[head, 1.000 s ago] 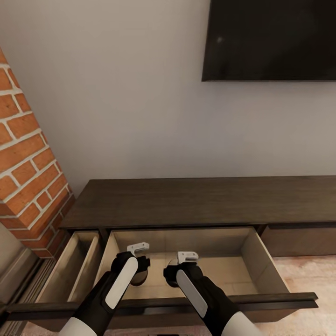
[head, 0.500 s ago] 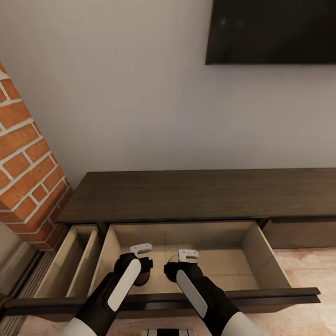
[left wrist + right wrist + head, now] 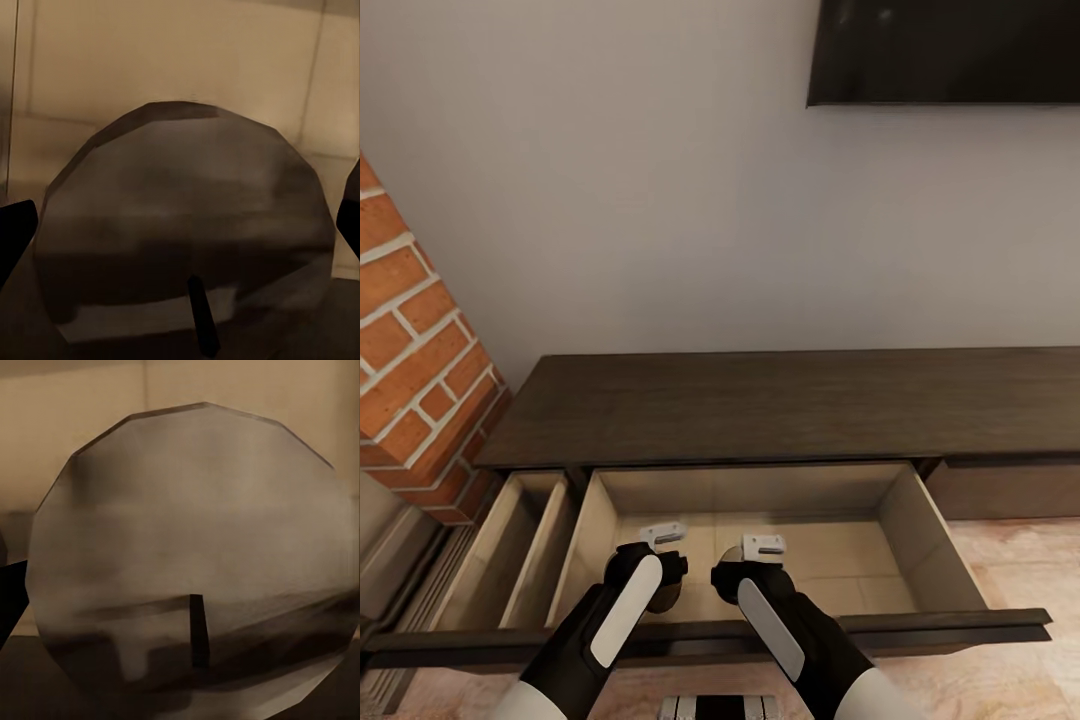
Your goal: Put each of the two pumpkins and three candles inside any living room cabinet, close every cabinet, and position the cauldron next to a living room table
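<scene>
Both my claws over the open drawer (image 3: 920, 540).
Left claw (image 3: 184, 217) and right claw (image 3: 187, 577) each pinch a candle (image 3: 180, 225), (image 3: 195, 555) near its front edge.

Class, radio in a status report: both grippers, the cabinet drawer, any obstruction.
Left gripper and right gripper each shut on a round grey candle, over the open pale-wood drawer of the long dark-brown cabinet. Nothing in the way.
</scene>
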